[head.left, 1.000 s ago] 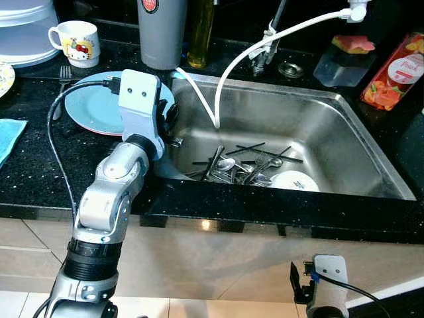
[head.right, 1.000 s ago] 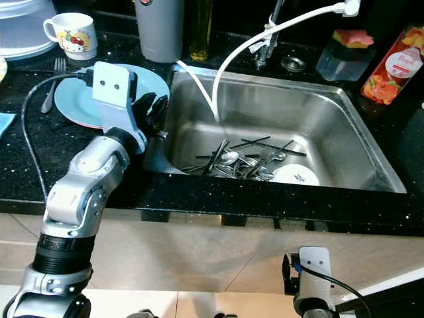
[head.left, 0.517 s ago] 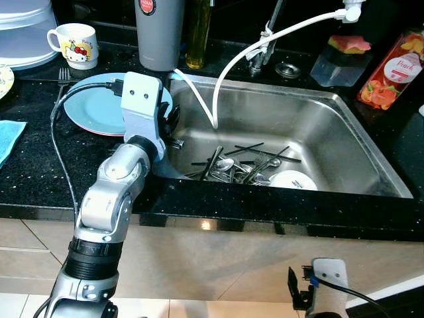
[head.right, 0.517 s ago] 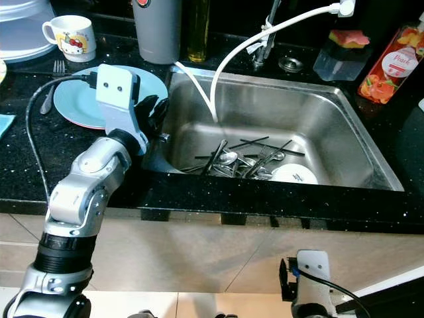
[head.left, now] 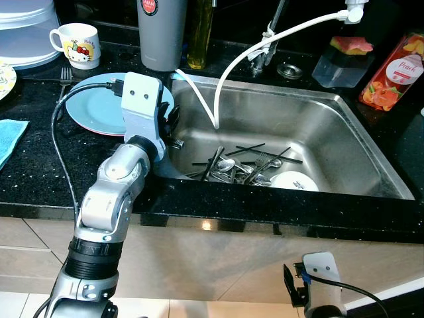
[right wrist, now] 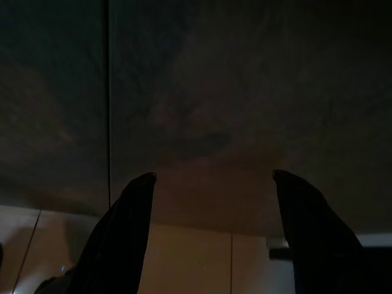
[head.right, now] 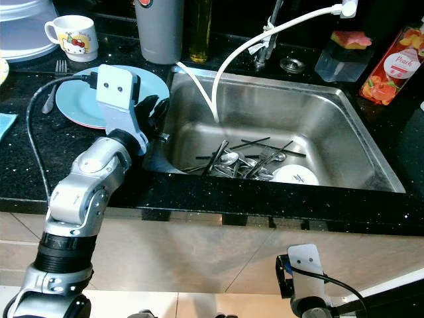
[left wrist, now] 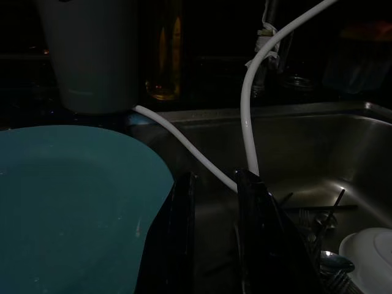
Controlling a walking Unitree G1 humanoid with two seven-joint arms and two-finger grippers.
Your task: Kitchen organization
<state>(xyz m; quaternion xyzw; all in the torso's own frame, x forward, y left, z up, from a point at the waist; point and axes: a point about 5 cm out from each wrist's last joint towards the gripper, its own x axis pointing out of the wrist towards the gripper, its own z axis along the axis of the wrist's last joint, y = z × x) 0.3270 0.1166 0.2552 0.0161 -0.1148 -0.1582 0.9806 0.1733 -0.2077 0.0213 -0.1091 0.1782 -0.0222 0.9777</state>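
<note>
The left gripper (left wrist: 214,245) sits where it was a second ago, at the sink's (head.left: 371,142) left rim just beside the blue plate (head.left: 93,109) on the black counter (head.left: 33,172), its fingers close together with a thin gap and nothing between them. Cutlery (head.left: 238,169) and a white dish (head.left: 295,180) lie unmoved in the sink bottom. The right gripper (right wrist: 211,184), hanging low before the cabinet with fingers wide apart, has shifted slightly leftward.
</note>
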